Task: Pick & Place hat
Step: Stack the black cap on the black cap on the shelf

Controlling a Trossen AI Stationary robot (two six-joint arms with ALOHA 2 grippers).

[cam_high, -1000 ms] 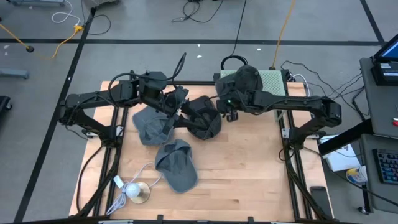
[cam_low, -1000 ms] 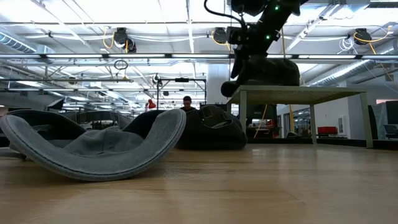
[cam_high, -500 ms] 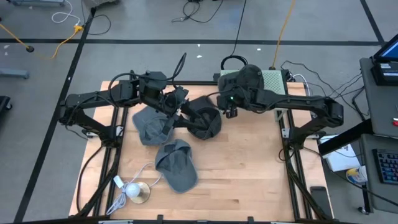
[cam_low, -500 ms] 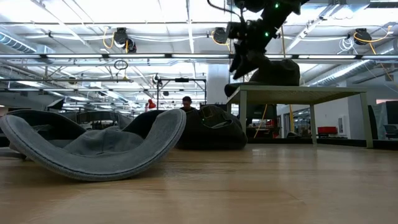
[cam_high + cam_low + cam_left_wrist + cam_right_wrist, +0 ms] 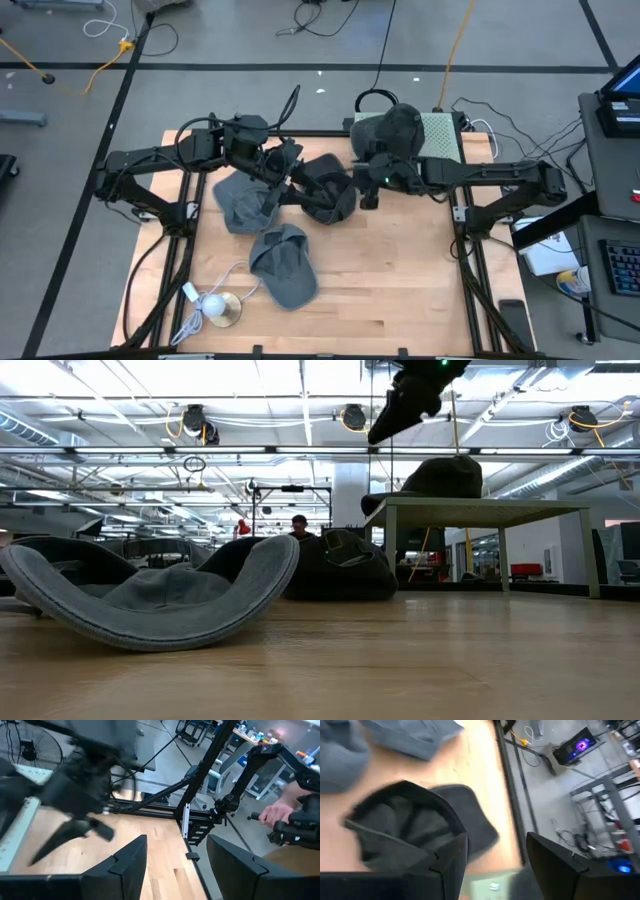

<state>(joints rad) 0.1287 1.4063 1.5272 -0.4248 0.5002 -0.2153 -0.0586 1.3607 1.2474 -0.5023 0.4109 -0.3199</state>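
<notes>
Right claw sits just right of centre in the high view, directly beside a black hat that lies crown-down, opening up, on the wooden table. The right wrist view confirms this: the two dark fingers stand apart with nothing between them, and the upturned black hat fills the space ahead. Judgement: the claw is held wide and empty over this hat because it is the next item to be picked.

One dark hat already rests on the raised green platform at upper centre-right of the high view; in the low view it sits on the stand's top at upper right. That platform is evidently the deposit point, which explains the right arm working the lane between pile and platform.

Left claw is parked at upper centre-left, over the cluster of hats. Its fingers are spread and hold nothing. It appears to be waiting.

Remaining stock: a grey hat at centre-left and a grey cap at lower centre, the latter large in the low view's left foreground. A white cable with a round metallic item lies at lower left, clear of the work.

A person's hand shows beyond the table edge in the left wrist view.
</notes>
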